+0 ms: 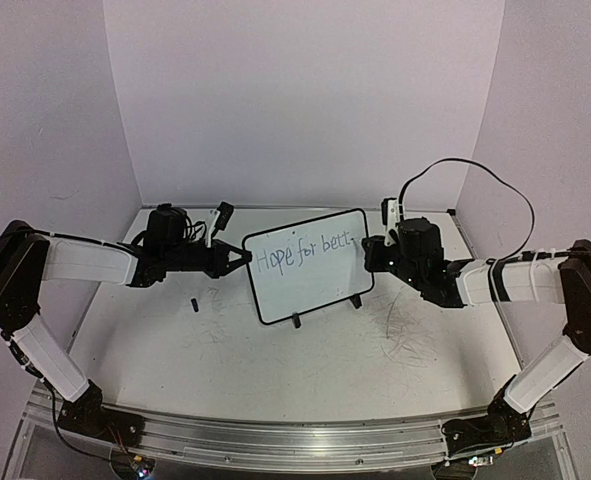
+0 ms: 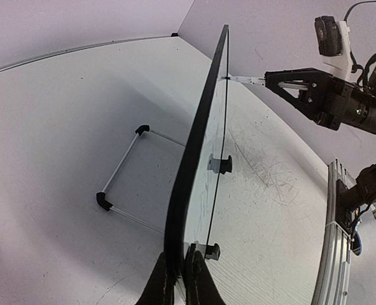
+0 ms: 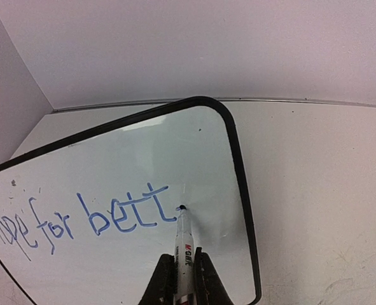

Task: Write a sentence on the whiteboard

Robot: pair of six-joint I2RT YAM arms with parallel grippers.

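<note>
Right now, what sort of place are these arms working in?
Probably a robotics lab test cell: a scuffed white table boxed in by plain pale walls, a metal mounting rail at its near edge, and a small whiteboard as the prop.

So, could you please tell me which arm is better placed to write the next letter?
Right: the right gripper holds the marker, tip on the whiteboard just after "bett"; the left gripper is clamped on its edge.

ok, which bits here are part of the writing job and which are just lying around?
In the job: whiteboard, blue writing, marker, left claw on the board's edge, right claw on the marker.
Lying about: small black piece, grey table scribbles.
</note>
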